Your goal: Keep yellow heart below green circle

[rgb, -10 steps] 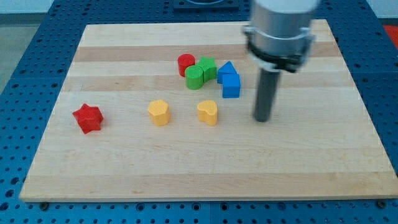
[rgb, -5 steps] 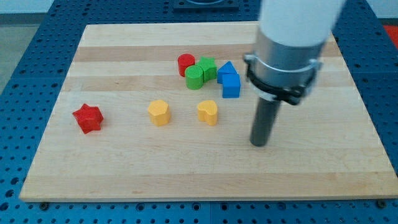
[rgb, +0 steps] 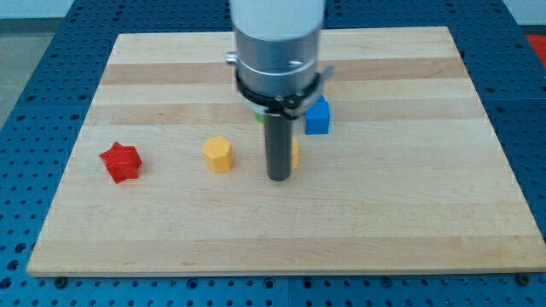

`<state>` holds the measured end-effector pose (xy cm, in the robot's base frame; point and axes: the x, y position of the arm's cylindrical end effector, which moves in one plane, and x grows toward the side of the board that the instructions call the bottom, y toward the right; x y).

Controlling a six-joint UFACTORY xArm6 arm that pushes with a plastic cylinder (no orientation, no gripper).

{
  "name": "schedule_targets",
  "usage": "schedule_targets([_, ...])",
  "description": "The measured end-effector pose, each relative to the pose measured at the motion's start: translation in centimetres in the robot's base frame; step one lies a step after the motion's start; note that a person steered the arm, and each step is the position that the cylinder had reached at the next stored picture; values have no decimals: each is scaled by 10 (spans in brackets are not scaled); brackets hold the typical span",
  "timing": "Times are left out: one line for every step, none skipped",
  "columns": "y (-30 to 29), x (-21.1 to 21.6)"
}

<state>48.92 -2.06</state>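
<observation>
My tip (rgb: 279, 177) is resting on the pale, striped wooden counter (rgb: 409, 213), right in front of the yellow heart (rgb: 293, 153). The dark, smooth rod is covering nearly all of that block, leaving only a thin yellow sliver showing at its right edge. The arm's grey cylinder is hiding the cluster toward the view's top, so just a speck of the green circle (rgb: 258, 117) is peeking out at its left edge. A blue cube (rgb: 317, 118) is sitting beside the rod, to the view's right. A second yellow block (rgb: 218, 154) and a red star (rgb: 120, 162) are lying to the view's left. There is no claw here, only the rod.
</observation>
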Motion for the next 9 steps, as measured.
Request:
schedule_targets([-26,-24])
schedule_targets([-27,-14])
schedule_targets([-13,17])
schedule_targets([17,23])
schedule_targets([31,9])
schedule_targets([16,-6])
schedule_targets([-12,-17])
schedule_targets([-18,-33])
schedule_targets([-18,-41])
